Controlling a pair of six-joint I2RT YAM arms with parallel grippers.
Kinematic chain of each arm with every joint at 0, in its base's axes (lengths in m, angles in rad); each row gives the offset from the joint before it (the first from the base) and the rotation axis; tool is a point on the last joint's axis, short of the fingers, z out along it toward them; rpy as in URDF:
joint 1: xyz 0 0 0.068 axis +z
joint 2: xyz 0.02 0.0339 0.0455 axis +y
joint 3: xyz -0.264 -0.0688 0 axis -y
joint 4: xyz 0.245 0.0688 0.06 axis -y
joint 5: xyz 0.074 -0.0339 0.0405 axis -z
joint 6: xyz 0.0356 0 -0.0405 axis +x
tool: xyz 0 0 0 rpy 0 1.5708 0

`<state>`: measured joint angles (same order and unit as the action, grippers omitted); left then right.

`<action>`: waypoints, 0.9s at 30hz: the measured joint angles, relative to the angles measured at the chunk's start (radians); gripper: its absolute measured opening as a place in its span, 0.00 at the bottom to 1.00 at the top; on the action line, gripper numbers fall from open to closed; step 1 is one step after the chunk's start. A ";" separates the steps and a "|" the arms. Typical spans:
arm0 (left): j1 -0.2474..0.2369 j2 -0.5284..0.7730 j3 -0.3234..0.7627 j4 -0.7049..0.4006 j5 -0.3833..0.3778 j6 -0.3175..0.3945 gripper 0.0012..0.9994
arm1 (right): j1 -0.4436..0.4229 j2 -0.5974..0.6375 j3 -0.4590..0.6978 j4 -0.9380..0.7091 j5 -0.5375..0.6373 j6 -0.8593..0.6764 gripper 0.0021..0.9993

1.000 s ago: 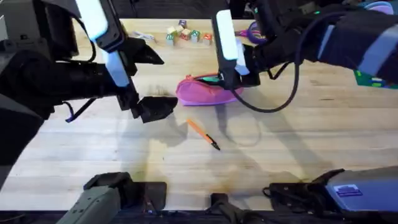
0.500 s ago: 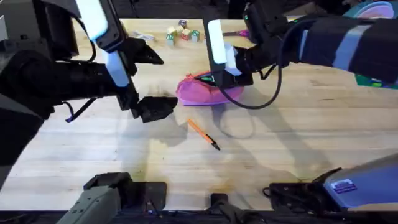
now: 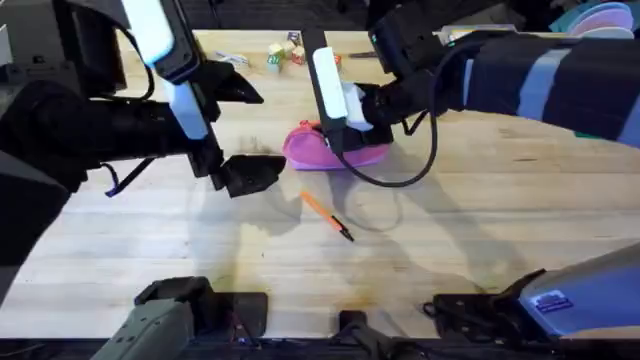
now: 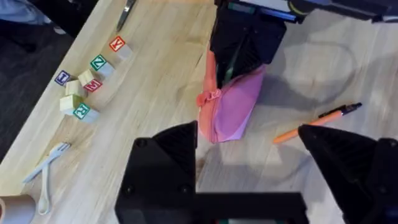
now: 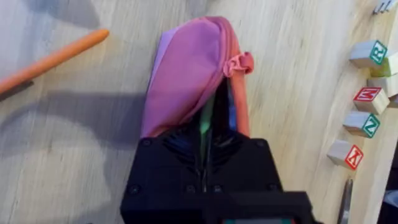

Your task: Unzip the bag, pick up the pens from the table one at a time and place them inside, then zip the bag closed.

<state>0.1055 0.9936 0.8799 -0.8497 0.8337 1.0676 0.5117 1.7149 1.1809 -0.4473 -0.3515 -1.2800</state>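
we judge step 2 in hand: the right end effector sits over the bag, its fingers clenched on what looks like the green pen, tip in the open mouth. the left end effector hangs released beside the bag. the orange pen lies on the desk, near the right end effector. next: release, then fetch the orange 1.
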 joint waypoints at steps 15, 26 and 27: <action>0.000 0.000 0.000 0.000 0.000 0.000 0.99 | -0.007 -0.013 0.000 0.001 0.000 -0.003 1.00; 0.000 0.000 0.000 0.000 0.000 0.000 0.99 | -0.016 -0.233 0.000 -0.096 0.000 0.114 1.00; 0.000 0.000 0.000 0.000 0.000 0.000 0.99 | -0.016 -0.253 0.000 -0.105 0.000 0.145 1.00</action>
<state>0.1055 0.9937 0.8803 -0.8494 0.8337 1.0676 0.4961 1.4621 1.1805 -0.5524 -0.3519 -1.1349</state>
